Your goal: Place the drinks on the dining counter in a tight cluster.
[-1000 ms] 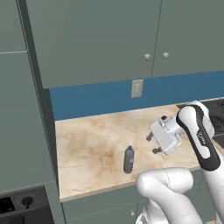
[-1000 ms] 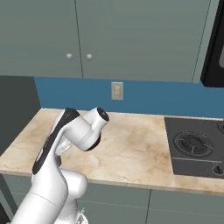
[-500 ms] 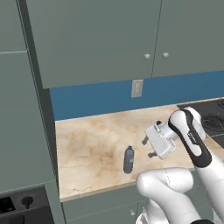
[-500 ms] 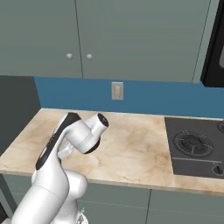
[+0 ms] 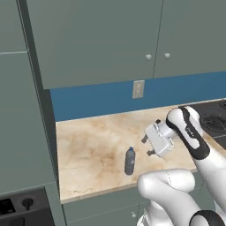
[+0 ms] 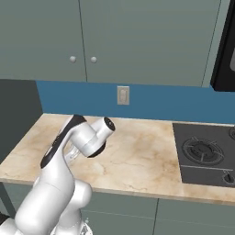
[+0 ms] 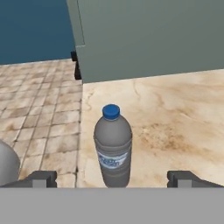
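— Greyish water bottle (image 5: 129, 161), blue cap: where is it standing?

— Upright on the beige marble worktop (image 5: 95, 145), toward its front edge, well out from the wall socket (image 5: 138, 89) on the blue backsplash (image 5: 97, 99).

— And the gripper (image 5: 147, 145)?

— Just beside the water bottle, to its right in the left base view, not touching it. In the hand view the bottle (image 7: 113, 146) sits between the two fingertips (image 7: 40, 178), with clear space on both sides.

— So the jaws?

— Spread wide, holding nothing.

— Anything else nearby?

— A black cooktop (image 6: 204, 153) lies at the far end of the worktop from the bottle.
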{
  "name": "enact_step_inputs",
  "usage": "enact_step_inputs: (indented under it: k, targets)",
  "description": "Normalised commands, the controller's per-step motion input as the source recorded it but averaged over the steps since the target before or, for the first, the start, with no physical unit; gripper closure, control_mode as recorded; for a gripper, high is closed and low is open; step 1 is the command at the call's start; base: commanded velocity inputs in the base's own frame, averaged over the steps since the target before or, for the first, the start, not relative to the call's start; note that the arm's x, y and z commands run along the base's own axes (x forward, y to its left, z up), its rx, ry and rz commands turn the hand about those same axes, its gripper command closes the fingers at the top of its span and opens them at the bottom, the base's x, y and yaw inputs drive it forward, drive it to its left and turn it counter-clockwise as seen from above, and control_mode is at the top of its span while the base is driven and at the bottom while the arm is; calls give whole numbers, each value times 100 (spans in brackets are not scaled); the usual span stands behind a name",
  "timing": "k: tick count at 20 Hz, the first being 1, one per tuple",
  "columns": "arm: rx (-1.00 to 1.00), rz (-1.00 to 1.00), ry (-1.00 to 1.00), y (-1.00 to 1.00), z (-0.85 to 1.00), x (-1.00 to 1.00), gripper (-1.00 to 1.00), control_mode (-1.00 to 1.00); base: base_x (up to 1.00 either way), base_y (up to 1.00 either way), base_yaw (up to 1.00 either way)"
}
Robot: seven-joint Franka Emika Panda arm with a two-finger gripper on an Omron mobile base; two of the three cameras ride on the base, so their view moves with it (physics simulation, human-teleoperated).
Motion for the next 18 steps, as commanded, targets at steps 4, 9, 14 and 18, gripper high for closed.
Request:
enact_step_inputs:
  k: [4, 9, 14, 18]
  targets:
    - [0, 0, 0, 1, -3, 16, -100, -100, 0, 0, 0]
    - [0, 0, 0, 0, -5, 0, -100, -100, 0, 0, 0]
    - [0, 0, 0, 4, -14, 0, -100, -100, 0, 0, 0]
    - [0, 0, 0, 8, -29, -1, -100, -100, 0, 0, 0]
